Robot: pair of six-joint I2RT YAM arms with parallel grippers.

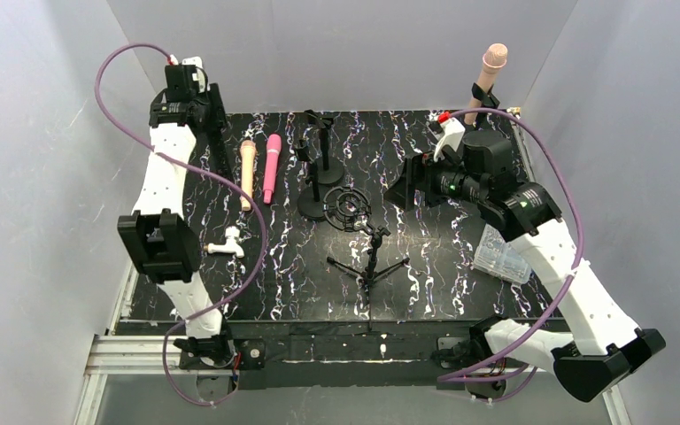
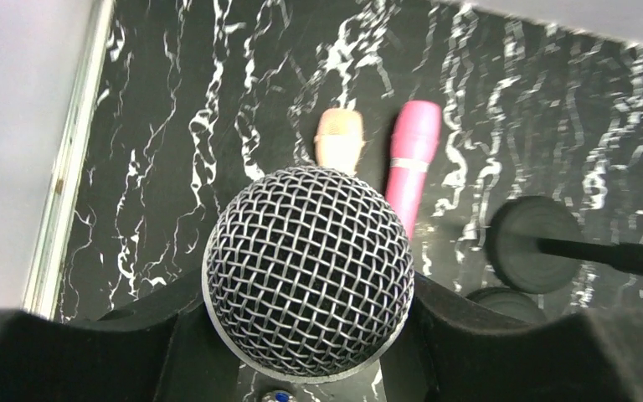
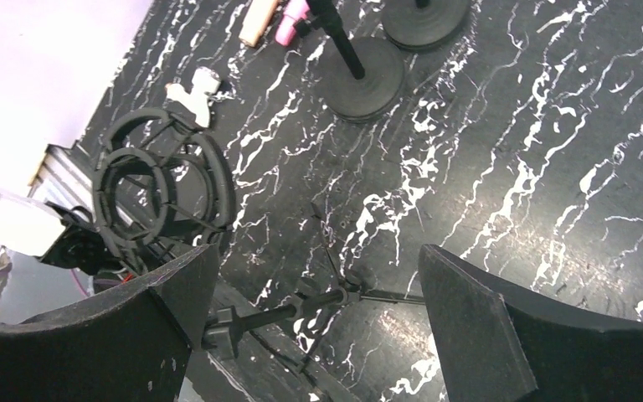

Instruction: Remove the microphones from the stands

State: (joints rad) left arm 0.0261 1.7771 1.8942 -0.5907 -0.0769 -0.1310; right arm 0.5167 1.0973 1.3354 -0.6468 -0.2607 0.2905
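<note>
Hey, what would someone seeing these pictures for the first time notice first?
The silver mesh microphone head fills the left wrist view, clamped in the left gripper. Next, a peach microphone sits high in its stand at the far right corner of the table, while a pink microphone and a second peach one lie side by side at far left.

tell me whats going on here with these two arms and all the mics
The left gripper is shut on a silver-mesh microphone, holding it above the far left of the table. The right gripper is open, hovering over bare table behind and to the right of the tripod stand. A peach microphone and a pink microphone lie side by side on the table.
</note>
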